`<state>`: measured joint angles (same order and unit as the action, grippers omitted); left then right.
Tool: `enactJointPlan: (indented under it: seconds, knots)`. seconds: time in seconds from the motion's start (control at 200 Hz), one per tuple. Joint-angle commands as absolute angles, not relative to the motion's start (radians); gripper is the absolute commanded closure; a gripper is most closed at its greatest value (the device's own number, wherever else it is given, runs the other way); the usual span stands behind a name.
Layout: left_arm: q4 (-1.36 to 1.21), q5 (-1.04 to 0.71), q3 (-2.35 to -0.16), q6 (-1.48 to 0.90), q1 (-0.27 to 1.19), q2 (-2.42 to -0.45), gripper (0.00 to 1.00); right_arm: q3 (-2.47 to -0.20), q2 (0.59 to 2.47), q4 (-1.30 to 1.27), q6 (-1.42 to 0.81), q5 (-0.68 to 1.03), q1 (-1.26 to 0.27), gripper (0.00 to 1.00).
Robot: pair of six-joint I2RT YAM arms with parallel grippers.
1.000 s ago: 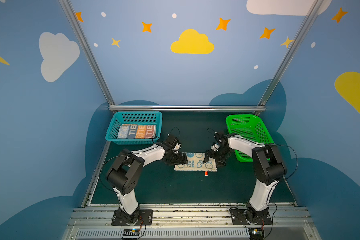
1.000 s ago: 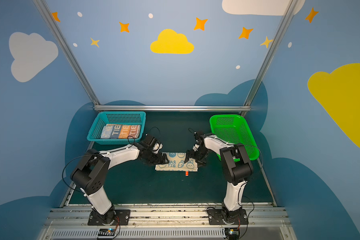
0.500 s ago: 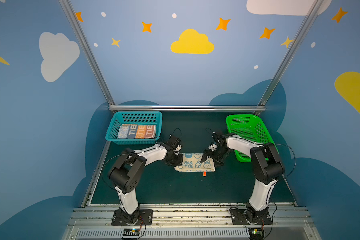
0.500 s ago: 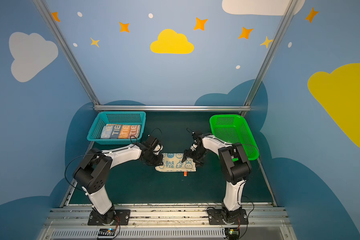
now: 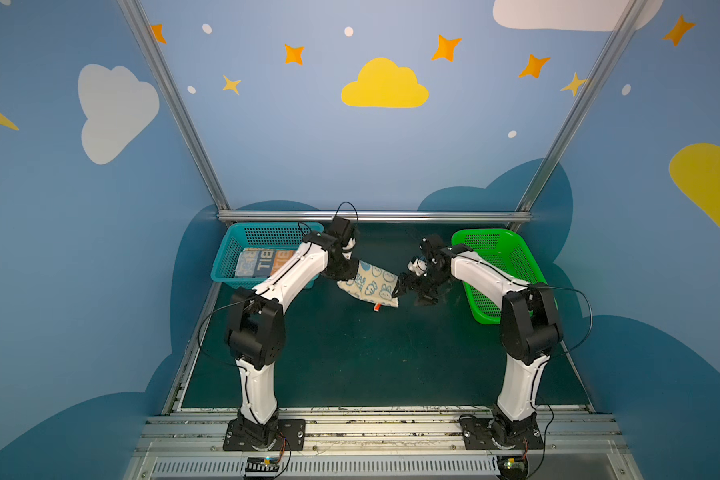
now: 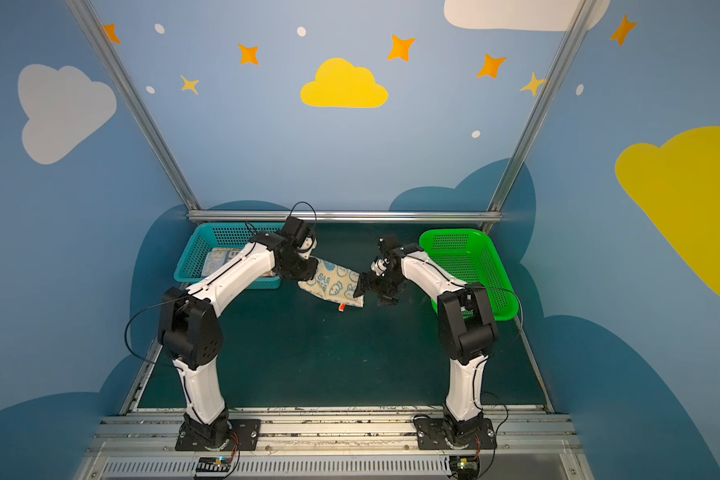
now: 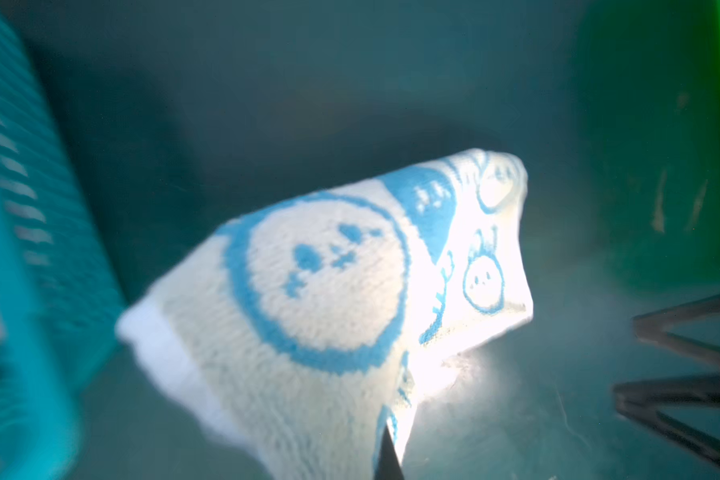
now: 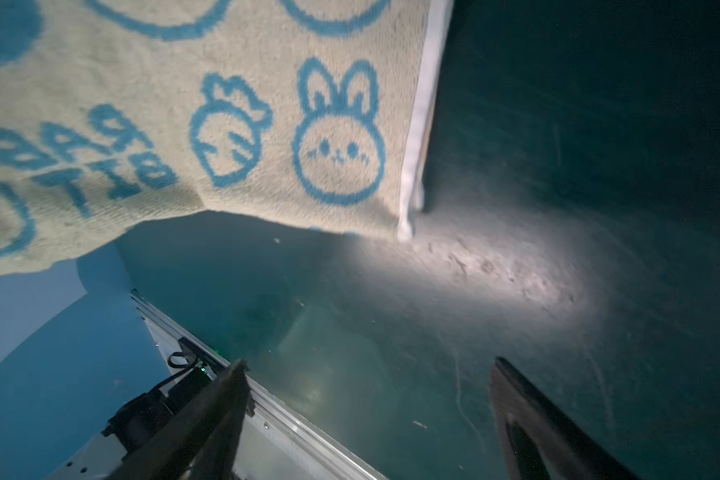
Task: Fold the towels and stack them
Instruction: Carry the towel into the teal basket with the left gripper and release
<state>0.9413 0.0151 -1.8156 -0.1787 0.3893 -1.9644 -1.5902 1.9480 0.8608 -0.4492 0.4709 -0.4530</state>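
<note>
— How do we find the 2 arms standing?

— Both rise from the base rail (image 5: 371, 428) at the near edge and bend inward over the middle. We see the left arm (image 5: 287, 274) reach across the front of the teal basket (image 5: 225, 266). Its left claw (image 5: 347, 271) is clamped on the left end of the blue and cream towel (image 5: 371, 284).

— And the right side?

— The right arm (image 5: 483, 274) leans in from the green basket (image 5: 487, 233). Its right claw (image 8: 368, 363) stands wide and holds nothing, just beside the towel's right end.

— Where does the towel sit?

— Between the 2 claws, mid-table, toward the far side. Its gripped left end is raised and it slopes down to the right. We cannot tell whether the low corner touches the mat (image 5: 350, 353). An orange tag (image 5: 377, 307) shows at its near edge. 1 striped towel (image 5: 262, 262) lies flat in the teal basket at far left.

— And the room around us?

— The mat is dark green, with a metal bar (image 5: 371, 216) along its far edge. The green basket stands at far right. We see blue walls (image 5: 308, 145) painted with clouds and orange stars.
</note>
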Motion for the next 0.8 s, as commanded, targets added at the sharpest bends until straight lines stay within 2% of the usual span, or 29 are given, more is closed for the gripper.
enactJointPlan:
  seconds: [0.0, 0.12, 0.245, 0.305, 0.471, 0.791]
  knots:
    - [1.179, 0.114, -1.993, -0.027, 0.344, -2.03, 0.97, -1.712, 1.999, 0.936, -0.43, 0.472, -0.468, 0.11]
    - [1.275, 0.17, -2.202, 0.063, 0.276, -2.116, 0.97, -1.856, 2.072, 0.98, -0.434, 0.491, -0.483, 0.11]
    - [1.346, 0.112, -2.363, 0.117, 0.168, -2.182, 0.97, -1.996, 2.142, 1.031, -0.422, 0.491, -0.511, 0.11]
    - [1.322, 0.085, -2.352, 0.151, 0.124, -2.173, 0.97, -2.056, 2.17, 1.056, -0.412, 0.48, -0.525, 0.11]
    - [1.192, 0.159, -2.249, 0.284, 0.044, -2.131, 0.97, -2.188, 2.23, 1.076, -0.397, 0.493, -0.554, 0.11]
    - [1.059, 0.094, -2.132, 0.402, -0.094, -2.124, 0.97, -2.325, 2.295, 1.017, -0.339, 0.474, -0.604, 0.11]
